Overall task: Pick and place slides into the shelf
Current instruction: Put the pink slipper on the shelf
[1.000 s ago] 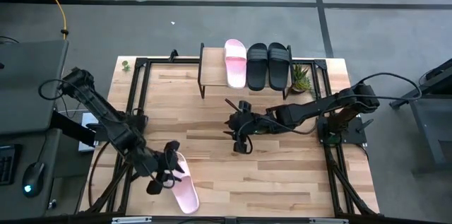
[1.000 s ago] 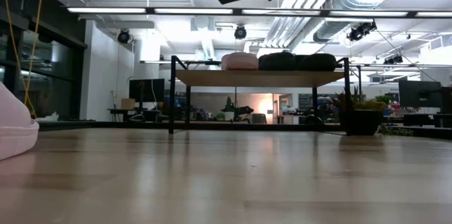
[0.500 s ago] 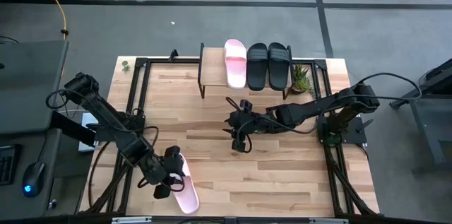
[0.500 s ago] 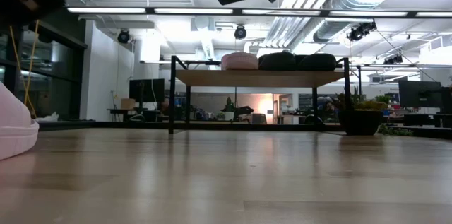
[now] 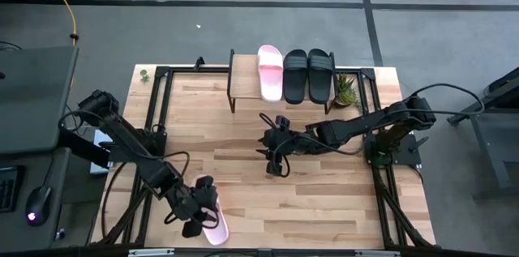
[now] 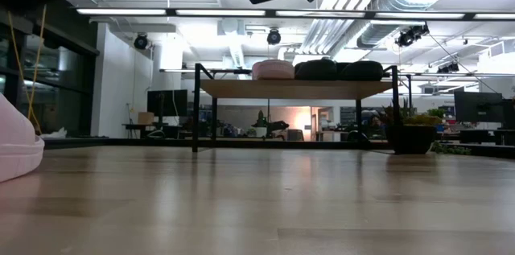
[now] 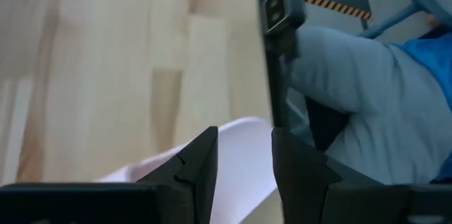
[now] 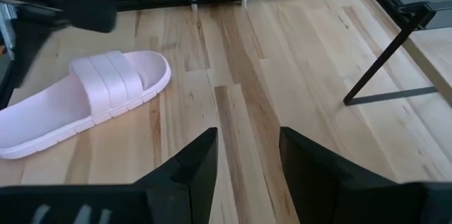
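Observation:
One light pink slide (image 5: 216, 229) lies flat on the table near its near edge, left of the middle; it also shows in the right wrist view (image 8: 85, 97) and at the low view's left edge (image 6: 16, 146). My left gripper (image 5: 199, 212) is open and hangs over this slide, whose pink surface (image 7: 240, 160) shows between its fingers. The shelf (image 5: 243, 74) stands at the far edge and carries the other pink slide (image 5: 270, 70) and both black slides (image 5: 295, 74) (image 5: 320, 74) on its top board. My right gripper (image 5: 272, 158) hovers open over the middle of the table.
A small potted plant (image 5: 346, 88) stands right of the shelf. The black frame rail (image 7: 272, 75) runs along the table's near edge, and a person's grey-clad leg (image 7: 353, 83) shows just beyond it. Bare wood lies between the shelf and the pink slide.
My left gripper has moved toward the table's near edge, along the pink slide, and now covers more of it. The slide has stayed where it was. My right arm has kept still.

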`<state>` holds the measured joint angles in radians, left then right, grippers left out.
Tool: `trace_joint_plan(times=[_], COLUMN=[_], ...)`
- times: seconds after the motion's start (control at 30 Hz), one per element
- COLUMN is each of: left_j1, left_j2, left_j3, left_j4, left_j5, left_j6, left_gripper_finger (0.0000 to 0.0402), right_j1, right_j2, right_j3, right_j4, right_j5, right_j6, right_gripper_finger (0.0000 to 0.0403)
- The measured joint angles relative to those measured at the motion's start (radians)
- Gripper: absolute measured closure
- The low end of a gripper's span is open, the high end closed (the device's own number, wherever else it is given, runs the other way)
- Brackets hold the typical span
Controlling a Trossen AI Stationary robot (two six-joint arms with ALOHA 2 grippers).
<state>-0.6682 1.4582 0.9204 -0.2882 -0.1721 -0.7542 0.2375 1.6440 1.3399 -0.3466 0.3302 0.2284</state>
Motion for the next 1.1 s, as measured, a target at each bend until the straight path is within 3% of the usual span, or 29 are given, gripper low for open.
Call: trace_joint_plan(times=[0.23, 0.5, 0.83, 1.1], left_j1=[0.000, -0.015, -0.054, -0.051], left_j2=[0.074, 0.096, 0.092, 0.082], left_j3=[0.121, 0.168, 0.168, 0.168], left_j4=[0.001, -0.077, -0.007, 0.037], left_j5=[0.000, -0.025, -0.054, -0.017], left_j6=[0.101, 0.028, 0.226, 0.231], left_gripper_finger=[0.0282, 0.0282, 0.0282, 0.0282], right_j1=[0.000, 0.001, 0.001, 0.001], right_j2=[0.000, 0.000, 0.000, 0.000], right_j3=[0.000, 0.000, 0.000, 0.000], right_j4=[-0.002, -0.009, -0.010, -0.009], right_j5=[0.000, -0.001, -0.001, -0.001], right_j6=[-0.008, -0.009, -0.005, -0.001], right_gripper_finger=[0.0260, 0.0260, 0.0260, 0.0260])
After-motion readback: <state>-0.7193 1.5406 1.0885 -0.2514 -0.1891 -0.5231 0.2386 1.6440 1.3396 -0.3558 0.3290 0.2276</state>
